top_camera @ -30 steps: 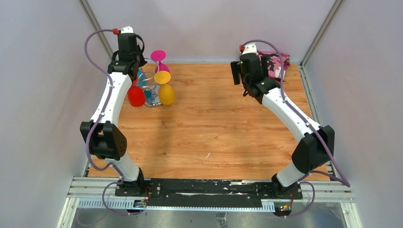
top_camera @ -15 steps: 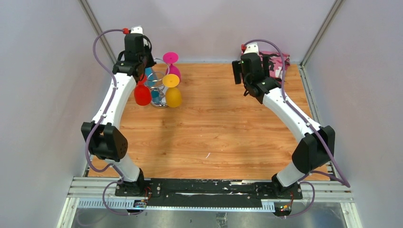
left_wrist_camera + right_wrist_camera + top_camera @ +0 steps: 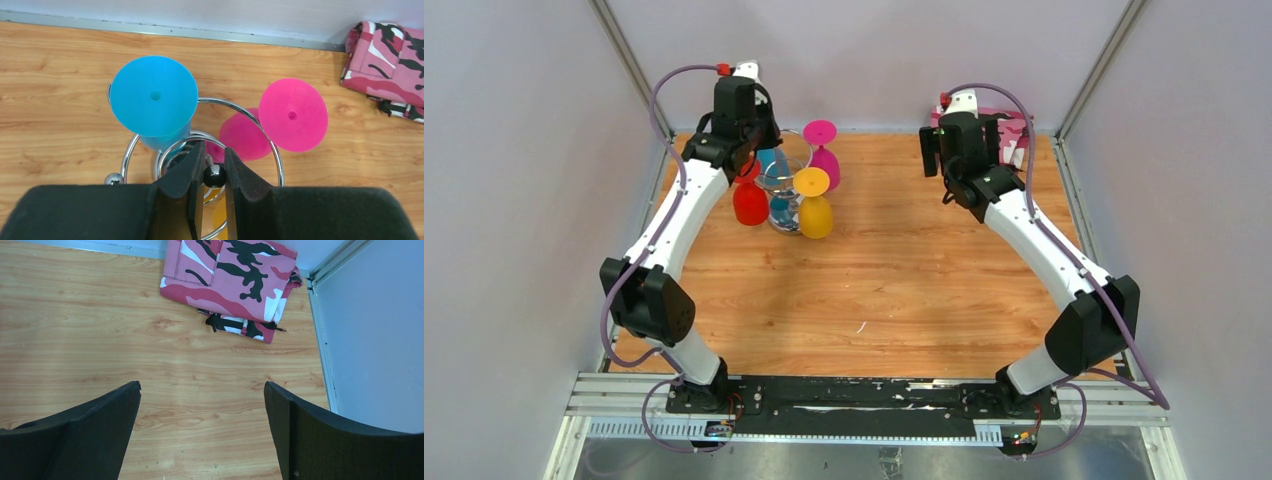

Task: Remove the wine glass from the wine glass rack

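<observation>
The wine glass rack (image 3: 786, 188) is a chrome wire stand at the back left, with a ring (image 3: 274, 152) and a dark ball (image 3: 214, 176) on top of its post. Coloured glasses hang upside down on it: red (image 3: 750, 205), yellow (image 3: 816, 215), magenta (image 3: 824, 150) and blue (image 3: 771, 160). In the left wrist view the blue foot (image 3: 154, 95) and magenta foot (image 3: 293, 115) show. My left gripper (image 3: 214, 151) is shut on the rack's ball top; it also shows in the top view (image 3: 752, 152). My right gripper (image 3: 202, 387) is open and empty over bare wood at the back right (image 3: 944, 150).
A folded pink camouflage cloth (image 3: 235, 275) lies in the back right corner (image 3: 1014, 125). The back wall and metal corner posts stand close behind the rack. The side wall rail (image 3: 320, 340) runs just right of the right gripper.
My left gripper has moved right and slightly toward the front, and the rack with its glasses has moved with it. The right arm has shifted slightly right.
</observation>
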You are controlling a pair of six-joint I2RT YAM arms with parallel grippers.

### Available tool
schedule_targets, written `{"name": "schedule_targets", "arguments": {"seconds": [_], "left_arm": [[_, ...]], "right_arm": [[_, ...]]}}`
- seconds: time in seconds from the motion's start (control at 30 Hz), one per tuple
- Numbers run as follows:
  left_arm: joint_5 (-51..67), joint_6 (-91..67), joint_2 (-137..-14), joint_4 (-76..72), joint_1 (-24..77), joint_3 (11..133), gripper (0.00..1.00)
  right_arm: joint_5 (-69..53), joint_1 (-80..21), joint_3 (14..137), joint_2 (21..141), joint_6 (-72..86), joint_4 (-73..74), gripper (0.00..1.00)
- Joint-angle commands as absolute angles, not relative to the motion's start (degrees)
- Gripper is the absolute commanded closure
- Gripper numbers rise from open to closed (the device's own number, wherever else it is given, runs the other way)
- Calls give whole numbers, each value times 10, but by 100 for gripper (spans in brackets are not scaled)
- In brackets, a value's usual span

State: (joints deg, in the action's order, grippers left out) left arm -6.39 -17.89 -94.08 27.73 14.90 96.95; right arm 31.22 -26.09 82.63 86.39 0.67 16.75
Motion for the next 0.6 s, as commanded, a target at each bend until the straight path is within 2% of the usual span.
{"name": "schedule_targets", "arguments": {"seconds": [0.0,0.57], "left_arm": [[-32,-198,-911,218,175,968,100],[-35,-208,-947,215,277,992,100]], "right_arm": [[328,-252,814,838,19,173,1],[336,-243,802,810,26,173,1]]}}
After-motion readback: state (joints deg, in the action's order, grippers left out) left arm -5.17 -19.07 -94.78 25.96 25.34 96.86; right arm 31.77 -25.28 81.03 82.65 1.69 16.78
